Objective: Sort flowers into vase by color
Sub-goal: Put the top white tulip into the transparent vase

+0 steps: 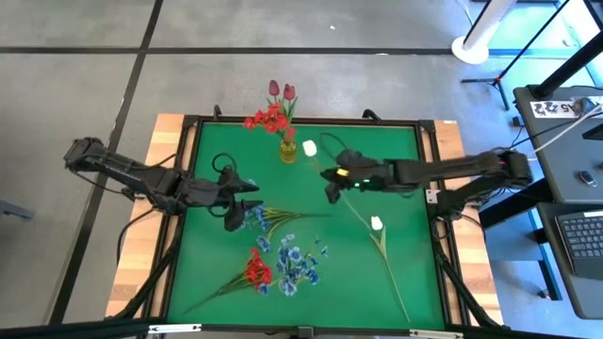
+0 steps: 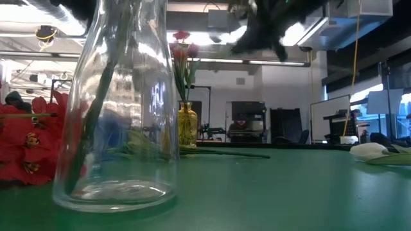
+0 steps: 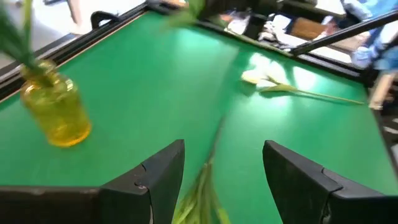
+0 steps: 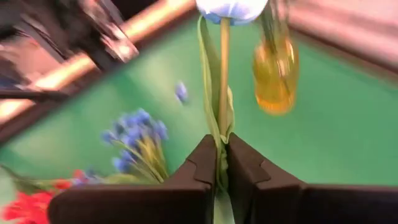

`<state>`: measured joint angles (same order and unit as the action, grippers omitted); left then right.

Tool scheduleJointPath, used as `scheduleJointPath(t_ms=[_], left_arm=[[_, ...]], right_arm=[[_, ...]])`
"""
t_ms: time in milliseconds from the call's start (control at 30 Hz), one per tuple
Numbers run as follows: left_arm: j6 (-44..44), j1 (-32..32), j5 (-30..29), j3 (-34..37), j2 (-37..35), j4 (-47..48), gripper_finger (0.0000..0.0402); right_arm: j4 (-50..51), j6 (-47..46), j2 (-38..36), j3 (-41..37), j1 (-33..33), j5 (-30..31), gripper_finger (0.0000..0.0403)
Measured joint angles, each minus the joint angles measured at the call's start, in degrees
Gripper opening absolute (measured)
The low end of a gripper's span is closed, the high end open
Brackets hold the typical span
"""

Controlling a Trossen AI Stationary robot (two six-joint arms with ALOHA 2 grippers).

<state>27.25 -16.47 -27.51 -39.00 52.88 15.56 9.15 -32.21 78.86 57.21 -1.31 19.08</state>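
Observation:
My right gripper point(image 1: 330, 188) hangs over the middle of the green table, shut on a white tulip whose bud point(image 1: 309, 148) is close beside the yellow vase point(image 1: 287, 149). That vase holds red and dark pink flowers point(image 1: 273, 113). A second white tulip point(image 1: 377, 224) lies flat on the table. Blue sprays point(image 1: 294, 264) and a red cluster point(image 1: 257, 271) lie near the front. My left gripper point(image 1: 236, 215) is open above the green stems point(image 3: 199, 193) of a blue spray and touches nothing. My right gripper pinches the white tulip's thin green stem point(image 4: 222, 121) and a leaf between its two fingers, some way below the bud point(image 4: 230, 7). The fingers come from the table's right side, slanting down. The tulip is lifted clear, its bud out beyond the fingertips near the yellow vase point(image 4: 275, 74).
A clear glass vase point(image 2: 115, 109) stands close to the low camera at the near edge, with red flowers point(image 2: 26, 141) beside it. A black frame point(image 1: 188, 188) runs round the table. Bare green surface lies right of the lying tulip and in front of the yellow vase.

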Motion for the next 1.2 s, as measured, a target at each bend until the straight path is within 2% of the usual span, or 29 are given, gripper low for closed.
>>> scheduleJointPath(t_ms=[133, 200, 333, 400, 533, 700, 867, 1200], left_arm=[[-6.7, -1.8, 0.1, 0.0, 0.0, -9.3, 0.0212], [-11.4, -2.2, 1.0, 0.0, 0.0, -17.1, 0.0212], [-18.3, -1.5, 8.5, -0.1, 1.4, -31.2, 0.0212], [-19.8, -0.8, 11.4, -0.1, 2.6, -34.4, 0.0212], [-20.1, 2.0, 11.8, -0.1, 5.7, -37.6, 0.0212], [-19.5, 5.9, 12.4, 0.0, 10.6, -46.5, 0.0212], [-17.7, 9.3, 18.0, -0.3, 15.6, -56.3, 0.0212], [-15.4, 12.5, 20.8, -7.0, 24.3, -57.0, 0.0212]], right_arm=[[-9.5, 8.5, -3.9, 0.0, -3.8, 2.9, 0.0011], [-16.3, 12.2, -3.9, 0.1, -4.8, 1.3, 0.0010], [-30.6, 16.6, -2.7, 0.2, -5.1, -3.6, 0.0014], [-36.1, 17.9, -1.7, 0.1, -5.1, -5.6, 0.0013], [-44.6, 19.4, -0.2, 0.1, -5.0, -8.0, 0.0010], [-46.2, 19.5, 0.5, 0.1, -4.5, -8.6, 0.0013], [-47.0, 19.5, 1.0, 0.1, -4.2, -8.9, 0.0010], [-51.3, 19.5, 3.5, 0.1, -4.2, -9.2, 0.0010]])
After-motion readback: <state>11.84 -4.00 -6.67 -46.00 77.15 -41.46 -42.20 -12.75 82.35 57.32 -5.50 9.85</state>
